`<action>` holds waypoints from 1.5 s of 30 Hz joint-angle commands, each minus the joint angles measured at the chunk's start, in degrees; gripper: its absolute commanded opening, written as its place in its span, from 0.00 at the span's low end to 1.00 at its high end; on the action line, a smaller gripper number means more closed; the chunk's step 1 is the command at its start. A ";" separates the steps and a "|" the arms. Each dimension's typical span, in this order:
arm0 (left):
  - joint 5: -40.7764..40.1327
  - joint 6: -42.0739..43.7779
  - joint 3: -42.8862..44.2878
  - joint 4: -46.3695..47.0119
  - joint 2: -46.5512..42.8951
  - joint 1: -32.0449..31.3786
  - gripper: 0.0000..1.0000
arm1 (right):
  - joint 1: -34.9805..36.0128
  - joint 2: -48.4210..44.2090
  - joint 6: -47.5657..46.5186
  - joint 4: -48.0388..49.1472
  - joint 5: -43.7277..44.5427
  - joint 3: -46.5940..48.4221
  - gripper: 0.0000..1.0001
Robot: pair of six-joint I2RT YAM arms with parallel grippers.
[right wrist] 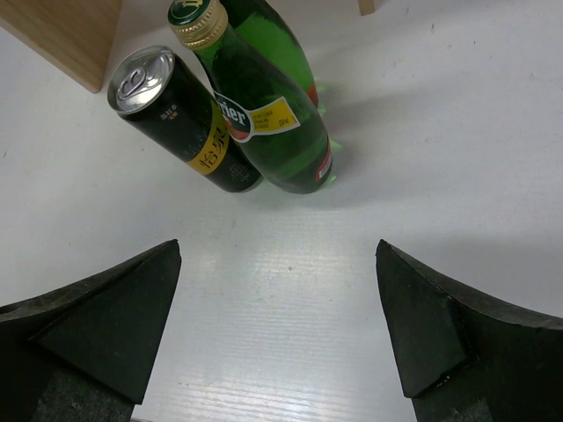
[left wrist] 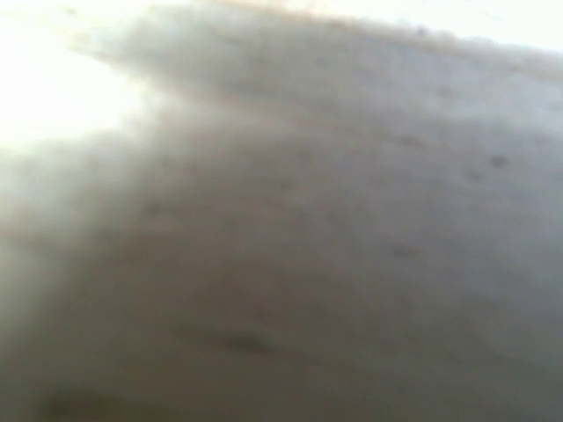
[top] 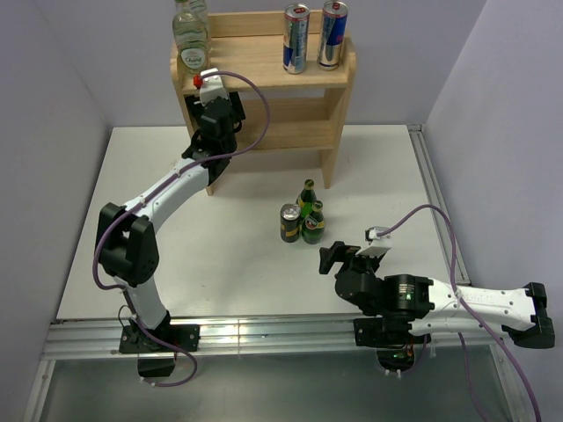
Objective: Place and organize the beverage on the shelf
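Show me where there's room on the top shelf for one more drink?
The top shelf is bare in the middle, between the clear bottles on the left and the blue cans on the right. Both ends are crowded, and the left arm blocks the left front edge.

top: overhead, whole table [top: 220, 264] | left: blurred, perhaps touching shelf [top: 255, 61] | right: low, facing bottles [right wrist: 273, 132]
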 commanded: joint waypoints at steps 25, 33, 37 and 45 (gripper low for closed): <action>-5.97 -4.73 -14.10 -17.59 -23.96 -10.64 0.97 | 0.34 0.18 0.34 1.80 1.91 -0.70 0.99; -0.92 -9.91 -29.89 -20.16 -39.18 -23.56 0.95 | 0.43 0.53 0.70 1.71 2.44 -0.70 0.99; 7.19 -14.64 -44.93 -11.12 -42.71 -27.01 0.94 | 0.34 0.79 1.14 1.28 2.53 -0.52 1.00; 15.02 -17.92 -59.99 11.47 -29.12 -29.81 0.91 | 0.34 0.88 1.40 0.92 2.26 -0.34 0.99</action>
